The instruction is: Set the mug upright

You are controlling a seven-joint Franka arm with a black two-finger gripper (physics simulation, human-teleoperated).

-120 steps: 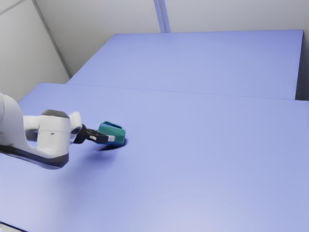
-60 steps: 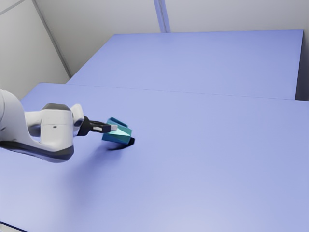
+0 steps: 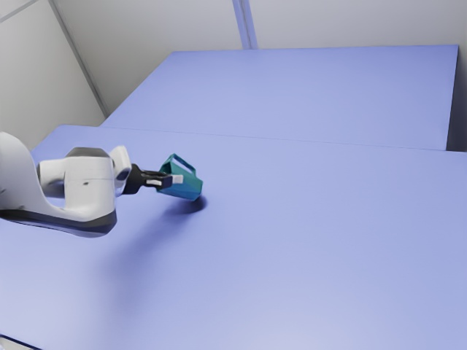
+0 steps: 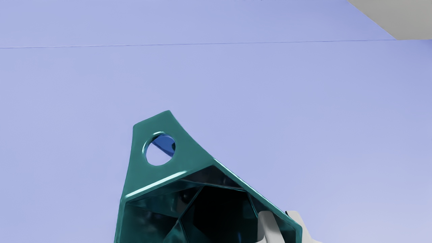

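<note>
Gripper (image 3: 177,179) clamped on wall of teal mug (image 3: 187,191), one finger (image 4: 269,226) inside, other outside, mug tilted over table (image 3: 306,248), mouth toward gripper, base angled down toward the exterior view's right, handle (image 4: 192,152) on upper side.

Shines brightly across the worktop (image 3: 328,240), falls into soft shadow (image 3: 194,207) beneath the mug (image 3: 182,189), glints pale along its rim (image 4: 155,185).

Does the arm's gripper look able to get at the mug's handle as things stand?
Probably not without letting go first: the gripper is shut on the wall of the mug, one finger inside and one outside. The handle itself looks free, with nothing against it.
</note>
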